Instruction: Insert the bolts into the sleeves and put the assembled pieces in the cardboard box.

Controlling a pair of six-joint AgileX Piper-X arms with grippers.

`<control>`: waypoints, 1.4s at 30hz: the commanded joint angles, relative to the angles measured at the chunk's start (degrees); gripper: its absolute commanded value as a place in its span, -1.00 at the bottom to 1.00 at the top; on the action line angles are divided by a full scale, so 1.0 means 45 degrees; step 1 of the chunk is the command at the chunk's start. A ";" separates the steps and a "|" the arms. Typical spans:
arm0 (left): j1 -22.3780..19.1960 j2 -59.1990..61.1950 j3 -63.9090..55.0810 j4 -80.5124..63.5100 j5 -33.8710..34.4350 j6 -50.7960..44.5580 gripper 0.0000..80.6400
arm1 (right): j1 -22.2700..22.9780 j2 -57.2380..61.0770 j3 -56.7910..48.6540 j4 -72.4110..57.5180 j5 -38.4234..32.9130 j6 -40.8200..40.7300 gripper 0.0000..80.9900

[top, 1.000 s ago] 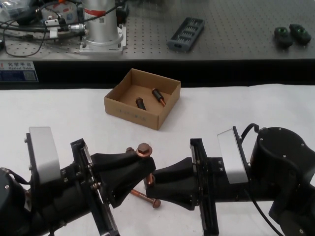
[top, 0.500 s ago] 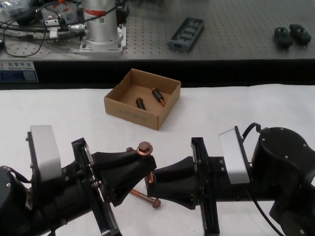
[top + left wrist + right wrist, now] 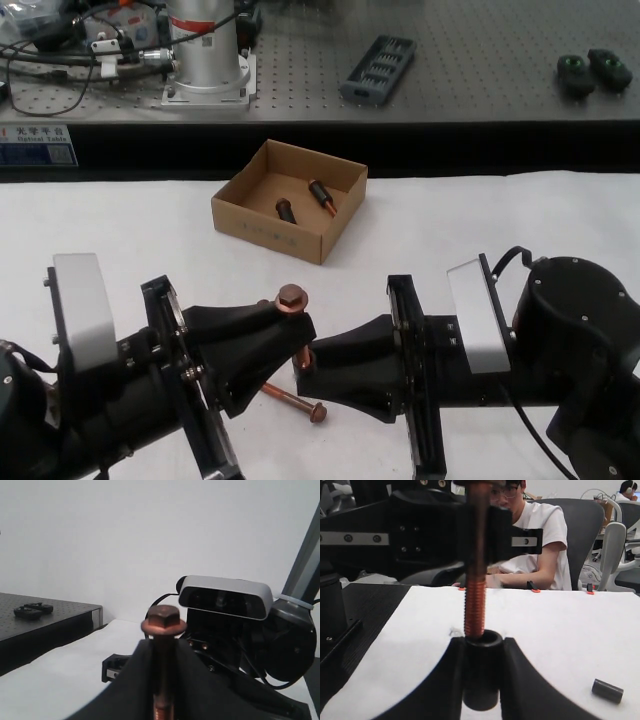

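Presently logging from left across. Found the left end effector (image 3: 298, 335) well above the white-covered bench (image 3: 500, 220), fingers (image 3: 135, 685) pinched tight on a bolt (image 3: 292, 298). Noted that bolt standing upright, with its flanged hex head on top, clear above the fingers, and its shank squeezed between them.

Spotted a loose bolt (image 3: 297, 401) beneath, nearer the camera, flat on the cloth and touched by neither arm.

Directly under the bolt, recorded a short black sleeve (image 3: 481, 672), upright with its bore up. Saw it gripped by its sides in the right end effector (image 3: 308, 365), fingers (image 3: 525, 680) clamped onto it. Saw the bolt's threaded end meet the sleeve's mouth; could not tell the depth inside. Observed both end effectors tip to tip, very close.

Farther back on the bench, well apart from both arms, logged the cardboard box (image 3: 262, 232) with its top uncovered. Inside it, counted one assembled piece (image 3: 286, 210) and a second assembled piece (image 3: 322, 193), lying apart from each other.

From the right wrist view, noted a spare sleeve (image 3: 607, 690) on its side on the cloth.

Behind the bench, on a perforated metal table (image 3: 480, 60), listed a silver cylinder (image 3: 205, 45), a black ribbed tray (image 3: 378, 68), and two small black parts (image 3: 577, 72) at far right.
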 commanded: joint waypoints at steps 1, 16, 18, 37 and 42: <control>-0.0010 0.0058 0.0034 -0.0689 0.0016 -0.0353 -0.98 | -0.0082 -0.0244 -0.0149 -0.0272 -0.0328 0.0007 -0.84; -0.0010 0.0058 0.0034 -0.0741 0.0063 -0.0696 -0.98 | -0.0082 -0.0244 -0.0149 0.0022 -0.0466 -0.0022 -0.84; -0.0010 0.0058 0.0034 -0.0741 0.0174 -0.0869 -0.98 | -0.0082 -0.0244 -0.0149 0.0022 -0.0466 -0.0049 -0.84; -0.0010 0.0058 0.0034 0.1584 -0.0067 0.0415 -0.98 | -0.0082 -0.0244 -0.0149 -0.0381 -0.0441 -0.0044 -0.84; -0.0010 0.0058 0.0034 0.1993 -0.0067 0.0716 -0.98 | -0.0082 -0.0244 -0.0149 -0.0377 -0.0368 -0.0044 -0.84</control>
